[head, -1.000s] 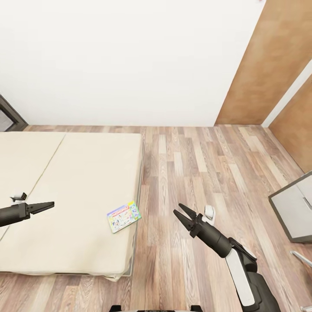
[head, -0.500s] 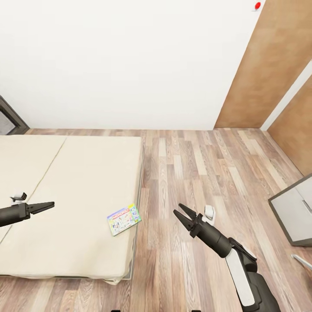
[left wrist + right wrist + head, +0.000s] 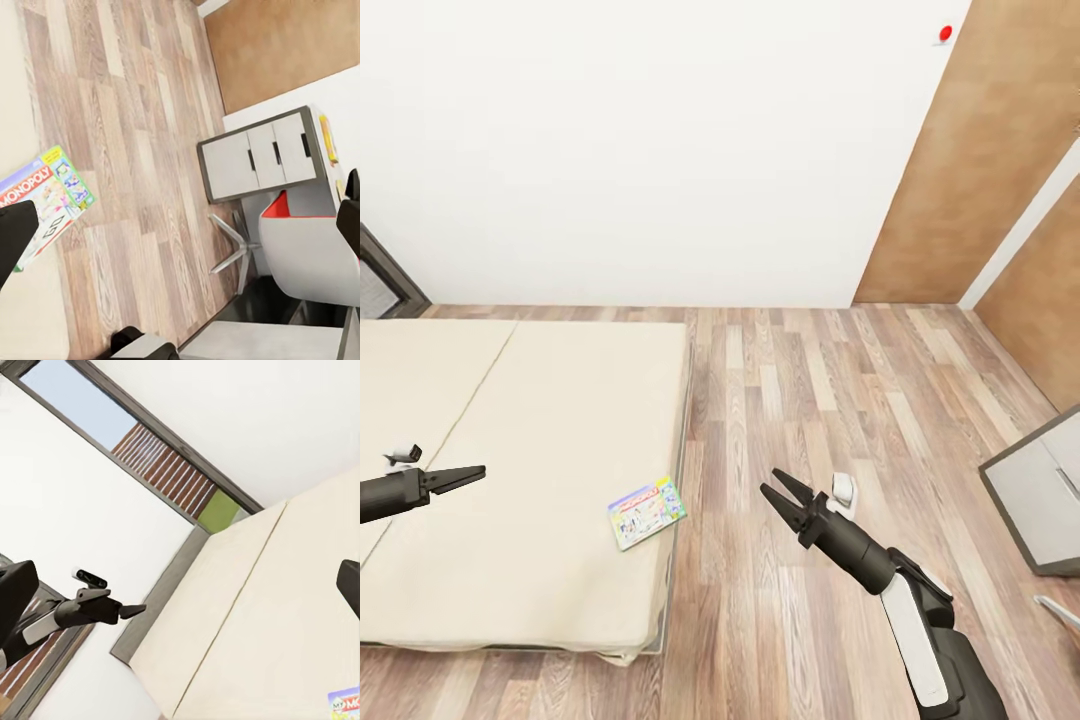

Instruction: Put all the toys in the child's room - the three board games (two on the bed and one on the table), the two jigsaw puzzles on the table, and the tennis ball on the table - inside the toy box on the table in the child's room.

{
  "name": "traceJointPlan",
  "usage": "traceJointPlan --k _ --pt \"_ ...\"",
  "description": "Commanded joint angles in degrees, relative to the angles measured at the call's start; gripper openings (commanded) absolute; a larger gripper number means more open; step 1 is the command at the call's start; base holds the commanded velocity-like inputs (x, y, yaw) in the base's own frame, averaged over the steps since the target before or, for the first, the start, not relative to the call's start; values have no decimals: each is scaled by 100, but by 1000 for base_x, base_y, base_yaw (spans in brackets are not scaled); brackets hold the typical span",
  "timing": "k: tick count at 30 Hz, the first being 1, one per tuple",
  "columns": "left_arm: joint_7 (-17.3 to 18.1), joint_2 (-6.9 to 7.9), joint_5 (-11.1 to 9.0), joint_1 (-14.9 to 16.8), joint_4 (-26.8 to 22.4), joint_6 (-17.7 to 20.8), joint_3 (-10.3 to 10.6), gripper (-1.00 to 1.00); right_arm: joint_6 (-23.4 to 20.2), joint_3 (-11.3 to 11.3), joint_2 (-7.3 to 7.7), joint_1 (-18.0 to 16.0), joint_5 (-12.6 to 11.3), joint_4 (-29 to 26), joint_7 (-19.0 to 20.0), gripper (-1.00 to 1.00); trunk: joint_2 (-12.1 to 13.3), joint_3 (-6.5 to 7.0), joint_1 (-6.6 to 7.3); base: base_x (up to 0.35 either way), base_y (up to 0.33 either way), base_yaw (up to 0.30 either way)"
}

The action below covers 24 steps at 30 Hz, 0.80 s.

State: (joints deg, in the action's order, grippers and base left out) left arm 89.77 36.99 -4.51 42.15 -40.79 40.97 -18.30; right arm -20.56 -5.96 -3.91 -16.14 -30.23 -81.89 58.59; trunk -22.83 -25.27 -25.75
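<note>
Over the last second the whole head view has slid downward a little: the bed (image 3: 520, 470) and floor (image 3: 810, 400) sit lower in the picture, more white wall shows above, and a small red dot (image 3: 945, 33) near the top of the brown panel has come further into sight, which is camera motion, since both arms hold the same places in the picture. The board game (image 3: 647, 512), a Monopoly box with a white and green cover, lies flat on the cream mattress near the bed's right edge, apart from both arms. The left end effector (image 3: 470, 472) hovers over the mattress with its fingers spread wide open and nothing between them; the right end effector (image 3: 782, 492) hangs over the plank floor beside the bed, fingers spread and empty. The left wrist view adds what the head view cuts off: a grey drawer unit (image 3: 262, 161) under a white tabletop (image 3: 334, 90) and a chair with a red inner seat (image 3: 307, 247), with the game box (image 3: 45, 199) at the bed's edge. The right wrist view looks across the bed (image 3: 262, 615) to a dark-framed window (image 3: 150, 450) and catches the left arm's end effector (image 3: 131, 608) from the side.
</note>
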Motion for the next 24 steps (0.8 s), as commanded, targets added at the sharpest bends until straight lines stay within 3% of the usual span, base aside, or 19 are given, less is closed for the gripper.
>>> traceJointPlan --k 1,24 --pt "23 1 3 4 1 61 1 100 -54 -10 -5 -3 -26 -8 21 100 -9 1 -3 0 0 37" --pt "23 1 3 4 1 61 2 100 -54 -5 -5 -3 -19 -11 5 100 -9 221 -3 0 0 64"
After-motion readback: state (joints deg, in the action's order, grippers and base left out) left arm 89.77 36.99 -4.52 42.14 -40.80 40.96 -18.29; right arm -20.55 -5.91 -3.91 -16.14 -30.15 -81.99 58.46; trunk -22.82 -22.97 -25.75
